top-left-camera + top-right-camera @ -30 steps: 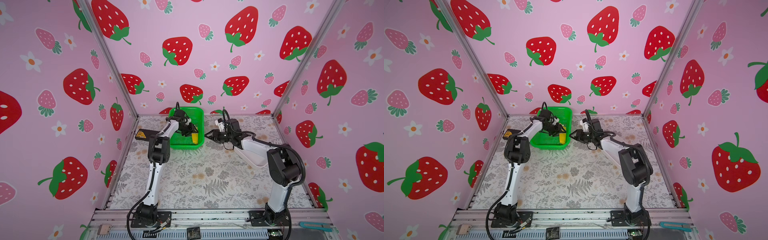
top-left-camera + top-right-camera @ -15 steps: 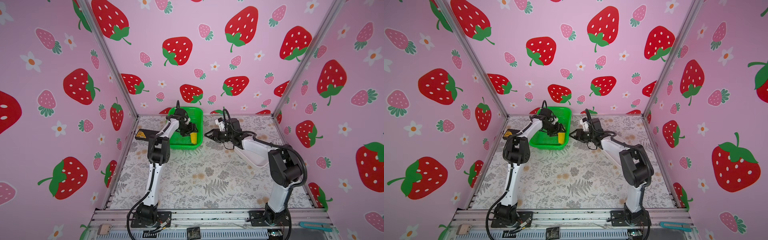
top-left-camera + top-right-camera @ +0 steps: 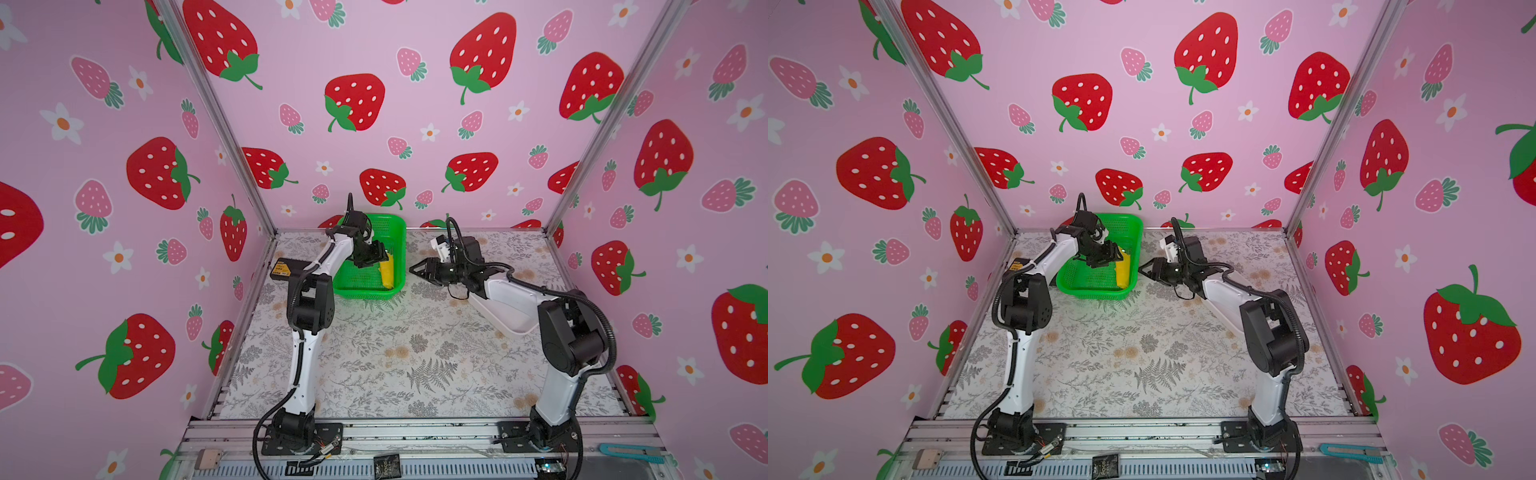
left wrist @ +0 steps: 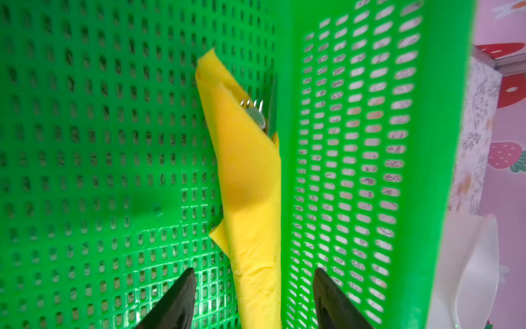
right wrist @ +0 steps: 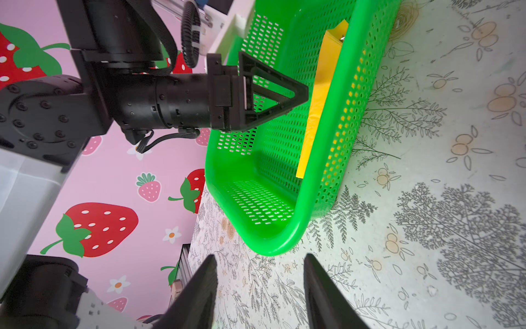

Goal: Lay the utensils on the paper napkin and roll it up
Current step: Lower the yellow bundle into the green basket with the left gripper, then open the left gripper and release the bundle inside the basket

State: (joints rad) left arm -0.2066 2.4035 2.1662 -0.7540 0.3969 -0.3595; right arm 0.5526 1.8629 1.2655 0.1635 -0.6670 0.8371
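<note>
The paper napkin (image 4: 250,185) is a yellow roll lying in the green basket (image 4: 355,142) along one side wall, also seen in both top views (image 3: 386,272) (image 3: 1122,272). The utensils (image 4: 256,114) show only as silver tips, fork tines among them, poking out of the roll's open end. My left gripper (image 4: 254,270) hangs open over the roll's middle, one finger on each side, touching nothing. From the right wrist view it (image 5: 301,94) sits just above the roll (image 5: 316,108). My right gripper (image 5: 260,257) is open and empty over the table beside the basket's corner (image 5: 273,242).
The basket (image 3: 365,291) stands at the back of the floral table against the rear wall. A white oblong dish (image 3: 511,320) lies under my right arm on the right. A teal cutter (image 3: 631,452) rests on the front rail.
My left gripper has drawn back slightly from the roll, which stays in the basket. The right arm has not moved.
</note>
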